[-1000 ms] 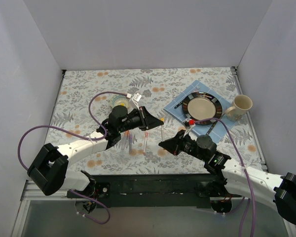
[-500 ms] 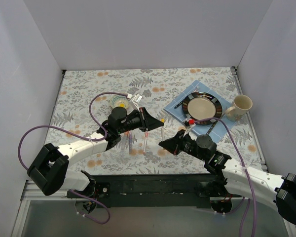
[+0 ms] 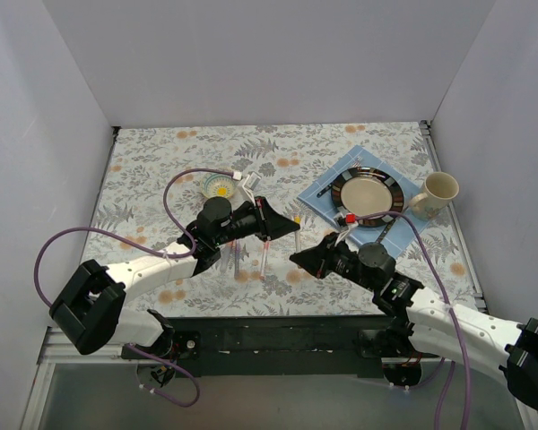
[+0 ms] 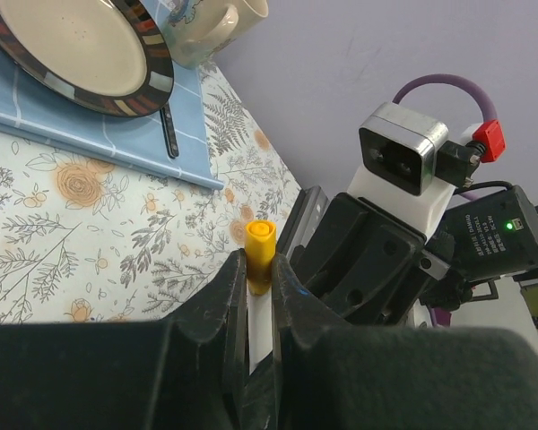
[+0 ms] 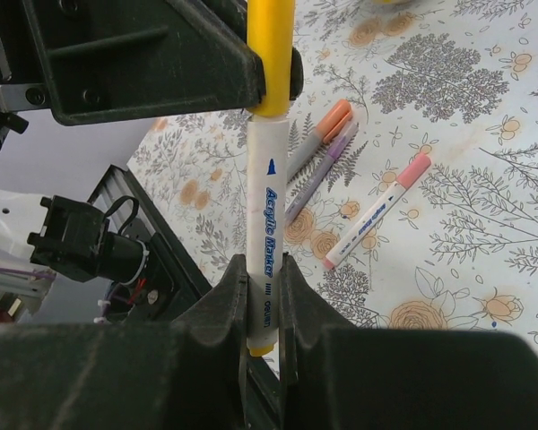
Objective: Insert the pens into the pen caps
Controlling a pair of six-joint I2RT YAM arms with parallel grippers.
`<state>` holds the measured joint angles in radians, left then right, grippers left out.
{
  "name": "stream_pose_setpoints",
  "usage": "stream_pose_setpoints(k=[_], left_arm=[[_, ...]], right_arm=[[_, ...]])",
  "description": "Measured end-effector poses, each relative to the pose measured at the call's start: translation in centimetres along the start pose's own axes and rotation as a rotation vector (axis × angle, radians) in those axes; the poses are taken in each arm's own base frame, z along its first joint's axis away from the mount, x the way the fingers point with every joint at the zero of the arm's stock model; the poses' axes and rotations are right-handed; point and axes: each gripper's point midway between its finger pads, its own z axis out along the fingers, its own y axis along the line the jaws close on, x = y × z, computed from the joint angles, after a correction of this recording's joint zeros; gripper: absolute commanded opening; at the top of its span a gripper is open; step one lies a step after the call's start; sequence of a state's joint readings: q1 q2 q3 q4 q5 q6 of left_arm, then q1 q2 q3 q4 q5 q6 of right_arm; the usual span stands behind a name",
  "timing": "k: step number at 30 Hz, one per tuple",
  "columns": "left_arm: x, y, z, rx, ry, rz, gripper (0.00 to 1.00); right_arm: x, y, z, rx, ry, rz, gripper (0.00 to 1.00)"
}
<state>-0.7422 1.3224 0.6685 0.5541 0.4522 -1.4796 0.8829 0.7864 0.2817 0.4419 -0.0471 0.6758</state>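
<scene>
1. The left pincer (image 4: 258, 288) is closed tight on a yellow plastic pen cap (image 4: 260, 242).
2. The right pincer (image 5: 262, 278) clamps the white acrylic marker pen (image 5: 269, 193), which meets that cap, above the floral table (image 5: 448, 81).
3. Three capped pens (image 5: 377, 210) lie on the table just left of it.

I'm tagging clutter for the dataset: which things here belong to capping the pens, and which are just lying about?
Job: yellow cap in left tool, white pen in right tool, orange-capped pen, purple pen, pink-capped pen.
Lying about: plate, mug, blue mat, round dish.
</scene>
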Motion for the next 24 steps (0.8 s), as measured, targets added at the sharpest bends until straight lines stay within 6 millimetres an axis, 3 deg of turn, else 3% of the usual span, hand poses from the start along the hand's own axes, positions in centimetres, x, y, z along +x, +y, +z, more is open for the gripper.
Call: stream_pose_setpoints(k=[3, 5, 9, 11, 14, 24], left_arm=[[-0.1, 0.1, 0.0, -0.002, -0.005, 0.004, 0.01], [-0.1, 0.0, 0.0, 0.002, -0.01, 0.007, 0.07], [0.0, -0.6, -0.1, 0.039, -0.007, 0.018, 0.34], [1.1, -1.6, -0.4, 0.093, 0.046, 0.018, 0.38], [2.7, -3.2, -0.6, 0.163, 0.111, 0.028, 0.43], [2.2, -6.5, -2.0, 0.273, 0.138, 0.118, 0.52]], right_arm=[[-0.1, -0.1, 0.1, 0.008, 0.004, -0.002, 0.01], [-0.1, -0.1, 0.1, 0.01, 0.007, -0.007, 0.01], [-0.1, 0.1, 0.1, -0.004, 0.009, -0.037, 0.01], [-0.7, 1.0, 0.2, -0.043, -0.003, -0.064, 0.01], [-2.1, 3.1, 0.1, -0.132, -0.032, -0.103, 0.01], [-2.9, 7.4, -1.4, -0.341, -0.036, -0.162, 0.01]])
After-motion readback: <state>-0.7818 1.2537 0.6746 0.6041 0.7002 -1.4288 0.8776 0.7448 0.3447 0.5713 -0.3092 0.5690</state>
